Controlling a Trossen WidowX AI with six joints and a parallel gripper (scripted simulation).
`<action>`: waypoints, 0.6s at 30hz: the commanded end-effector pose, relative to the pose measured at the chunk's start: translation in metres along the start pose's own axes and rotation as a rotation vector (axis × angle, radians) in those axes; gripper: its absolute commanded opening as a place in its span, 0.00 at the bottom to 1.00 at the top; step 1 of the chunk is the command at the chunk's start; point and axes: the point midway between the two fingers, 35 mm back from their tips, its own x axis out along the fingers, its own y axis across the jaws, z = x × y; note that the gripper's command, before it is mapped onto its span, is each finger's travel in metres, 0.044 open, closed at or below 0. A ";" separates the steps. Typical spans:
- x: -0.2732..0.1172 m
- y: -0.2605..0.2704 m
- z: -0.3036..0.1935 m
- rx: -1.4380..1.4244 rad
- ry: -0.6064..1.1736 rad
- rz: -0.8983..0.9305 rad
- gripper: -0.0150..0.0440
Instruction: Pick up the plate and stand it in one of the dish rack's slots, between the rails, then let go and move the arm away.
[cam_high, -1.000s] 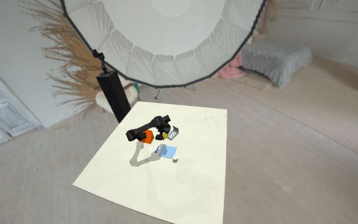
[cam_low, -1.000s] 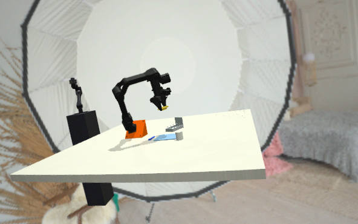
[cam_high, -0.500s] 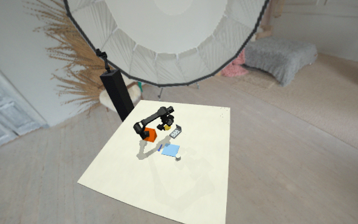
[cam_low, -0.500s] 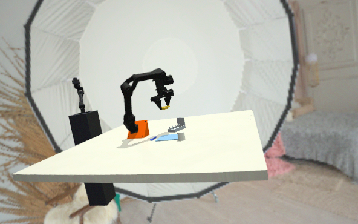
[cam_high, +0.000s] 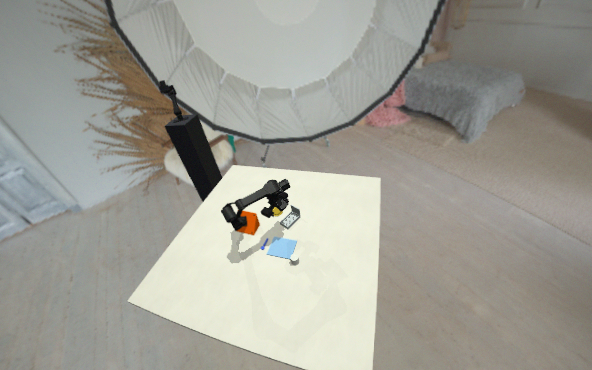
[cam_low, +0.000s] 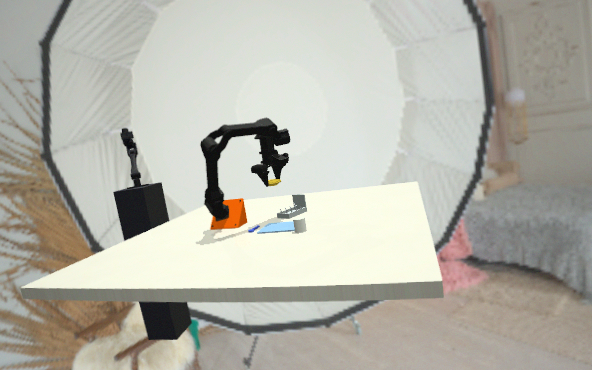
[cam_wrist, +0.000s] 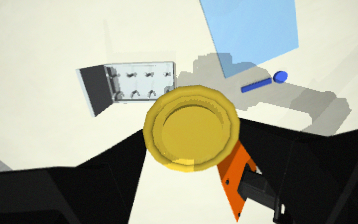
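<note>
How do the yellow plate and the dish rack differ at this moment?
The plate is yellow and round; the dish rack is grey and boxy with pegs. The plate hangs in the air, clamped in the gripper; the rack sits on the table. No plate stands in the rack's slots.

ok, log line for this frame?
phase: carry | gripper: shut on plate | plate: airborne, above table | dish rack: empty
</note>
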 end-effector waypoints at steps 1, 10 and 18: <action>0.012 0.001 -0.001 -0.076 0.070 0.061 0.25; 0.036 0.005 -0.002 -0.234 0.175 0.196 0.25; 0.054 0.008 -0.003 -0.371 0.228 0.342 0.25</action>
